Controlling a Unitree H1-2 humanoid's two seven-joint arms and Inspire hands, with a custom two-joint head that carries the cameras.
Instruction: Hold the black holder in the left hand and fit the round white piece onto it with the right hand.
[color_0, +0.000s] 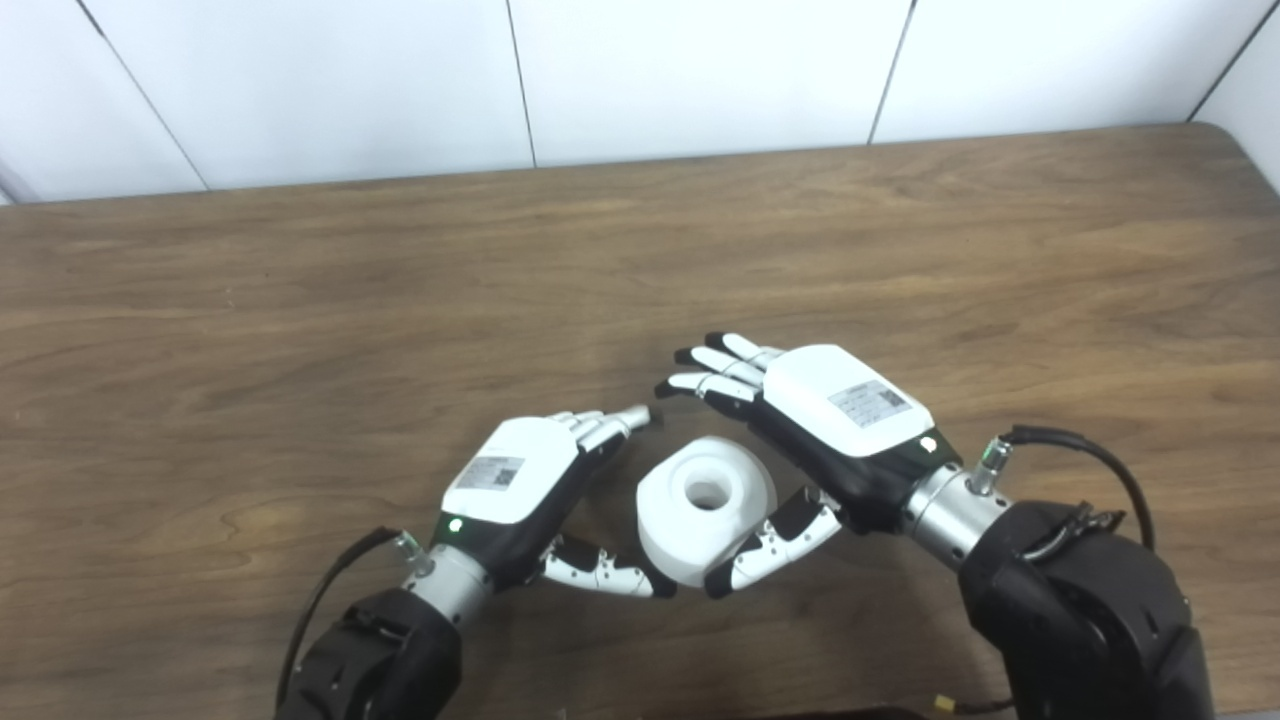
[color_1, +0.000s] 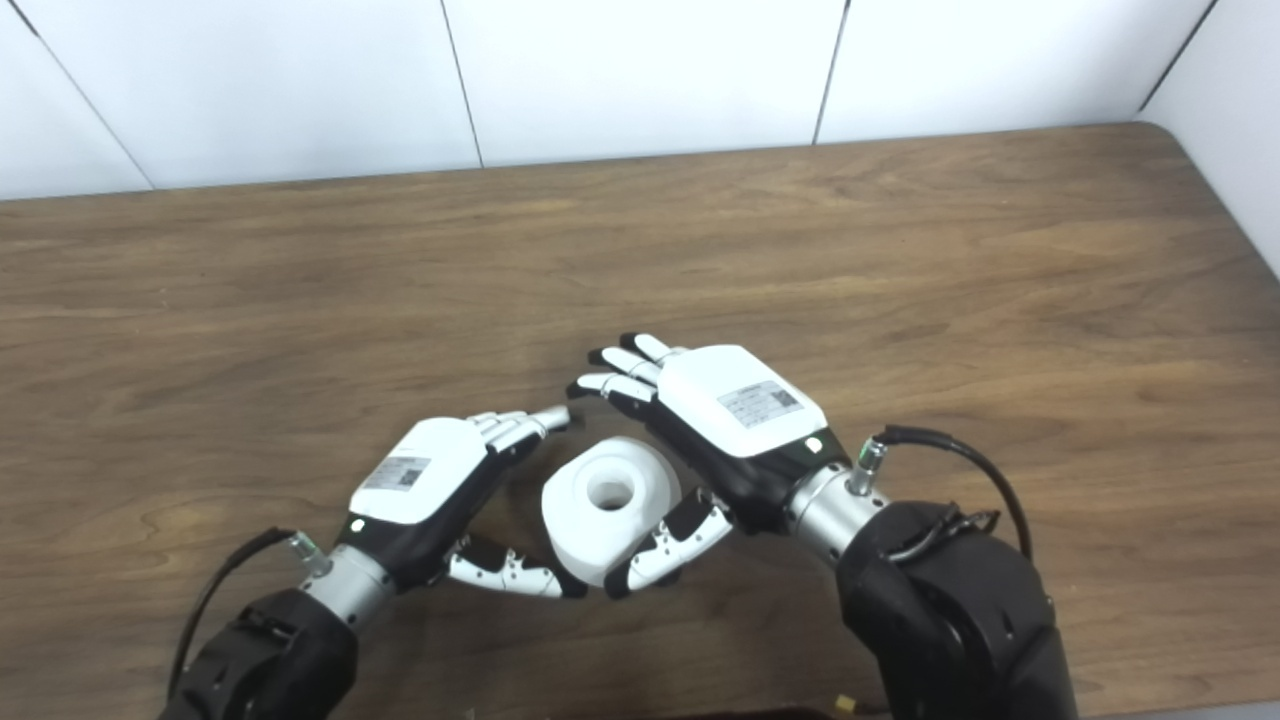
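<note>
Two spread, released hands, left hand (color_0: 520, 480) and right hand (color_0: 835, 420), flanking round white piece (color_0: 706, 508) on table (color_0: 300, 330), thumbs beside it, nothing grasped

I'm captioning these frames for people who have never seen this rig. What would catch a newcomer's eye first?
The round white piece with a hole in its middle, sitting on the wooden table near the front edge. Then the two white-and-black hands that flank it: the left hand and the right hand, both open, fingers spread, thumbs reaching toward its near side. No black holder is visible in either view.
</note>
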